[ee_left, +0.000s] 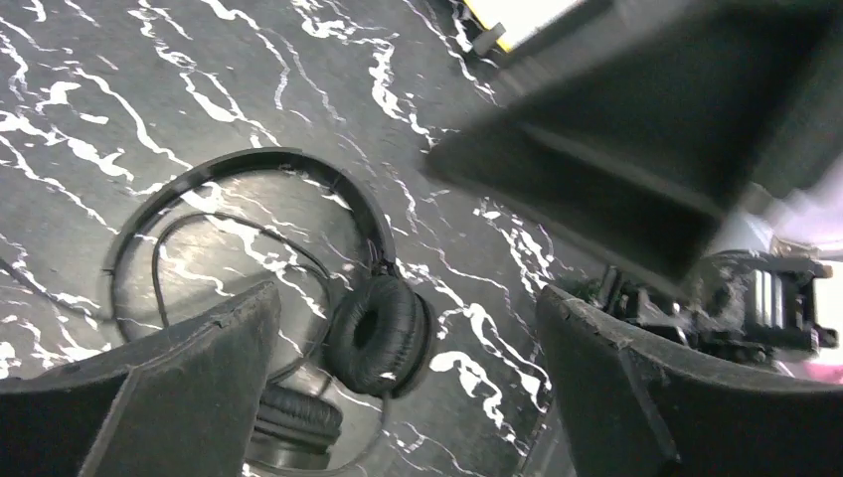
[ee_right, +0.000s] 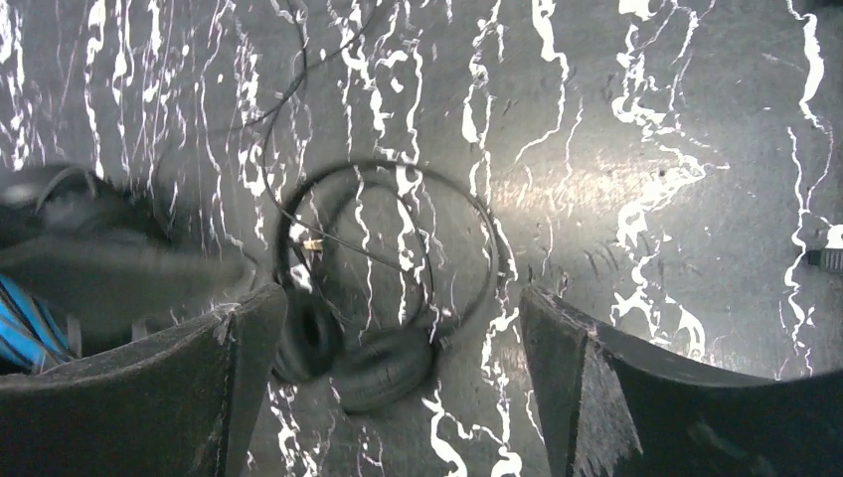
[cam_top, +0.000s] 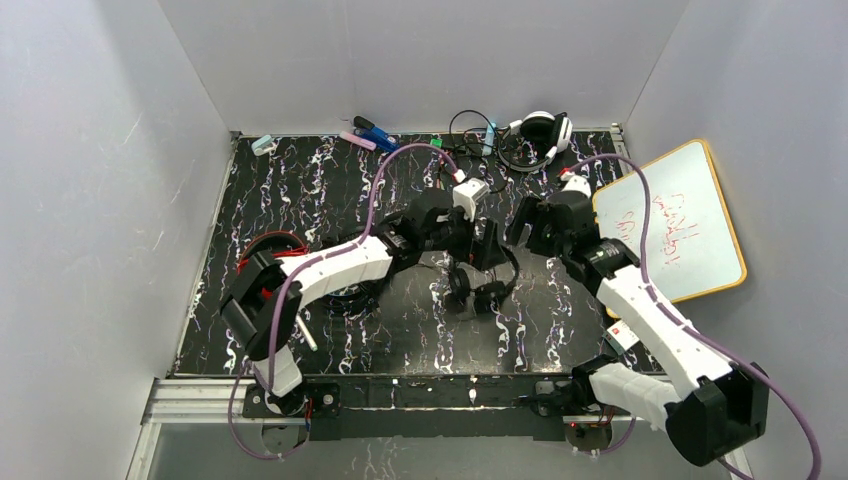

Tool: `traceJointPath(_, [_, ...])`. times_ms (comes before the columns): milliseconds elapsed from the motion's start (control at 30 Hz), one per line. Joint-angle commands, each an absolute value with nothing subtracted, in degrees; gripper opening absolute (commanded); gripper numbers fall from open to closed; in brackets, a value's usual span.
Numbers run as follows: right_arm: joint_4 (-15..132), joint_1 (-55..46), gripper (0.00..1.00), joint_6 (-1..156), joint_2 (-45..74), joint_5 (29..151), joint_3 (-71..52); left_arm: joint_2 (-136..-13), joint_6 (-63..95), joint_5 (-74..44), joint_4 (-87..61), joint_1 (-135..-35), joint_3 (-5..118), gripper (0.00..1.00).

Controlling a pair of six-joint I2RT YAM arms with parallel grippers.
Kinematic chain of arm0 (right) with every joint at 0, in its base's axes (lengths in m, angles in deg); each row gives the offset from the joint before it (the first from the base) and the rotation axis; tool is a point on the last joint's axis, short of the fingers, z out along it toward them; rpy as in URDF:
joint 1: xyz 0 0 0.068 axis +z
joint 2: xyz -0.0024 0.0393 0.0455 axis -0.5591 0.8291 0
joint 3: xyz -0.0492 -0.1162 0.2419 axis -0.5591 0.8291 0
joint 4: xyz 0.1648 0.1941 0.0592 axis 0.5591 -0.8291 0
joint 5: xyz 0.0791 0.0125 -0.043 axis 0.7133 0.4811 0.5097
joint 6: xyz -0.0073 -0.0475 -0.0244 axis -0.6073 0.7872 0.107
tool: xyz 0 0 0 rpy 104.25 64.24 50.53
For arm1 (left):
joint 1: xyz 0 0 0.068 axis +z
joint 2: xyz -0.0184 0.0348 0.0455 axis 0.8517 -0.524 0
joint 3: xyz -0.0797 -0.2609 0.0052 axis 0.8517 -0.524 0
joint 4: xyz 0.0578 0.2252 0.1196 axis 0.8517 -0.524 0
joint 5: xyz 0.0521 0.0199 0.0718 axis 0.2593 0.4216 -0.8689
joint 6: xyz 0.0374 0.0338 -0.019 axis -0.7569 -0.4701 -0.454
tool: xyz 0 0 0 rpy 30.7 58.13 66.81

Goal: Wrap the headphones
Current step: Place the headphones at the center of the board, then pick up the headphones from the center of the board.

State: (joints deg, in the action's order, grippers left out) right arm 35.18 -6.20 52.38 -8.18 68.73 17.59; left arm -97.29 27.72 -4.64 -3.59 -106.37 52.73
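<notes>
**Left gripper** (ee_left: 406,298): jaws spread wide, gripping nothing. In the left wrist view its two dark fingers (ee_left: 179,388) frame the black headphones (ee_left: 383,333), which lie on the table (cam_top: 300,190) below them.

**Right gripper** (ee_right: 398,298): jaws likewise spread wide and empty, and poised above the same pair. In the top view the two grippers face each other closely over the middle of the table, with the black headphones just nearer the bases.

**Black headphones:** lying flat, with the ear cups side by side and the headband arching away. The thin cable (ee_right: 298,89) lies partly inside the band's arc and partly trailing across the marbled surface.

**Surroundings:** the red headphones (cam_top: 268,243) lie at the left, partly under the left arm. A black-and-white headset (cam_top: 540,130) and some markers (cam_top: 368,135) are at the far edge. A whiteboard (cam_top: 680,220) rests at the right.
</notes>
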Motion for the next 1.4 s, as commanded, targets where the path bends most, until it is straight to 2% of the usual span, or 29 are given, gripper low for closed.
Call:
traceJointPath(0, [33.6,-13.5,0.96,50.7,-2.8,74.7,13.0,-90.1,22.4,-14.9,-8.0,-108.7,51.0,0.98])
traceJointPath(133, [38.6,-21.4,0.94,50.7,0.0,90.4,16.0,-87.0,19.9,-19.7,-16.8,-108.7,53.5,0.99])
traceJointPath(200, [39.6,-22.3,0.91,51.2,1.6,94.1,16.1,-87.0,18.4,-22.3,-21.2,-108.7,55.4,0.98])
traceJointPath(367, [35.4,-22.3,0.82,51.4,6.1,90.7,14.1,-90.0,19.7,-40.8,-31.8,-108.6,60.7,0.98])
traceJointPath(433, [35.3,-22.3,0.76,51.3,6.6,90.4,15.0,-90.4,18.9,-44.2,-34.1,-108.6,61.5,0.99])
traceJointPath(700, [41.0,-21.9,0.67,49.2,8.5,89.9,23.6,-91.5,14.2,-40.0,-36.1,-108.2,63.6,0.98])
traceJointPath(1000, [41.5,-17.7,0.66,51.6,12.7,82.4,23.7,-93.3,13.9,-39.6,-37.4,-108.1,65.3,0.99])
traceJointPath(1100, [39.9,-13.9,0.65,51.8,15.0,76.0,21.8,-93.3,13.3,-39.8,-38.4,-108.1,65.8,0.98])
traceJointPath(1133, [39.1,-12.5,0.61,52.0,16.1,74.2,21.2,-93.2,13.3,-40.3,-38.4,-108.1,65.6,0.98])
traceJointPath(1267, [36.5,-11.1,0.56,51.5,19.2,68.0,19.5,-93.1,12.9,-41.7,-38.6,-108.1,65.5,0.98])
traceJointPath(1300, [36.4,-11.0,0.52,51.5,19.7,67.4,19.3,-92.9,12.9,-42.0,-38.7,-108.1,65.5,0.98])
traceJointPath(1367, [36.7,-10.9,0.34,52.1,19.9,67.0,18.8,-92.5,12.9,-42.6,-38.8,-108.1,65.2,0.98])
